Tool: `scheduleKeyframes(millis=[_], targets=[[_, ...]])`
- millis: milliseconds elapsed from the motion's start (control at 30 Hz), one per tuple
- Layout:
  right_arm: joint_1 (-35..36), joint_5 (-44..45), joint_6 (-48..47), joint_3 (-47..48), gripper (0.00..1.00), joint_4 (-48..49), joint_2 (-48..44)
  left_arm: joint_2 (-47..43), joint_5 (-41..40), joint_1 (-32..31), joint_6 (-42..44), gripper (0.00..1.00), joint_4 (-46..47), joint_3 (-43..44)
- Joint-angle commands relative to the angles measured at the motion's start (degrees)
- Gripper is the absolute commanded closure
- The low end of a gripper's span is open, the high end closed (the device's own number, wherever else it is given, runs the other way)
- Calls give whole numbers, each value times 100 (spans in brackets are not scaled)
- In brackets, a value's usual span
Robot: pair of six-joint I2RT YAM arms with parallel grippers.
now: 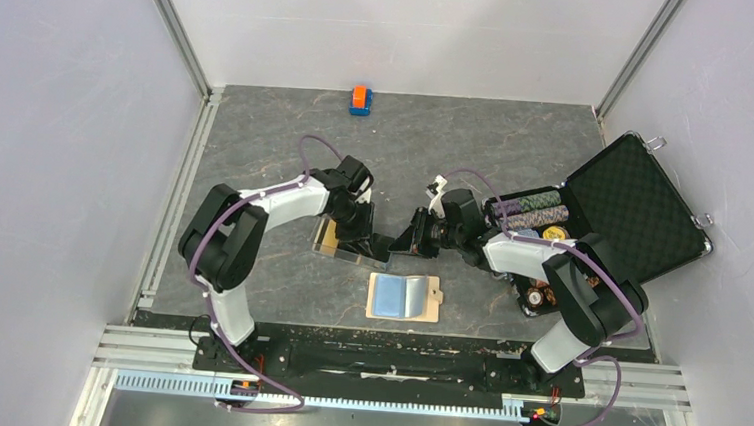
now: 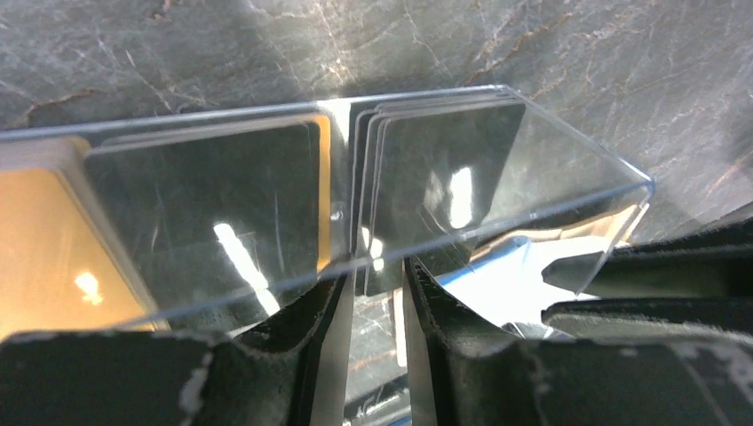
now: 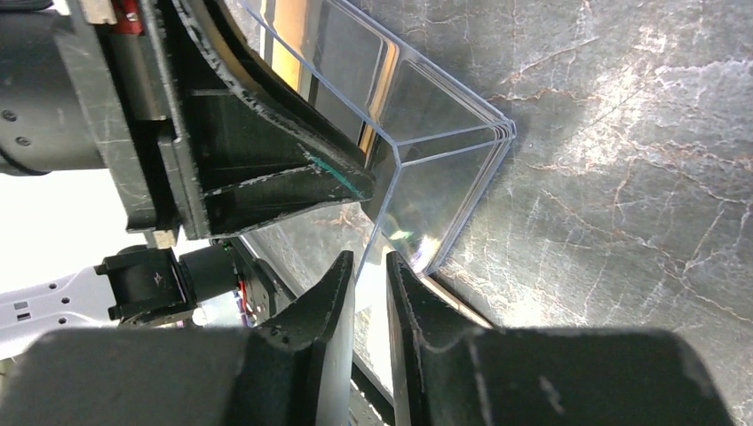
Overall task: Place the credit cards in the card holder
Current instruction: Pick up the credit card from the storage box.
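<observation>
left hand (image 2: 377, 286), right hand (image 3: 370, 271) narrow at clear case (image 2: 568, 177); can't tell if either grips. slick wall could slip, credit cards (image 2: 444, 169) spill.

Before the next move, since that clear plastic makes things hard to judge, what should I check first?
1. Card holder lies flat, apart from both grippers: ok.
2. Credit cards out of the clear box: not ok, they sit stacked inside.
3. Left gripper has a firm hold on the box: cannot tell.
4. Right gripper is closed on the box's edge: cannot tell.
5. Room between the two grippers: not ok, they crowd together at the box.
</observation>
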Motion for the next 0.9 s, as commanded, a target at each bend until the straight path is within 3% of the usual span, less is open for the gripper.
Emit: scheduleKeyframes(millis=[0, 133, 267, 500, 600, 767, 867], targets=[[31, -143, -86, -39, 82, 255, -201, 238, -134, -44, 256, 68, -23, 222], [32, -143, -94, -46, 85, 253, -202, 266, 38, -84, 277, 79, 35, 228], [30, -152, -105, -37, 88, 262, -189, 155, 228, -127, 234, 98, 152, 181], [35, -161, -114, -36, 91, 256, -204, -135, -34, -196, 237, 98, -126, 339], [28, -152, -114, -54, 91, 257, -217, -175, -222, -261, 332, 96, -306, 434], [29, -152, -112, -87, 91, 263, -229, -111, -295, -364, 399, 72, -397, 479], [35, -163, -118, -98, 91, 269, -222, 6, -288, -421, 424, 67, -428, 516]])
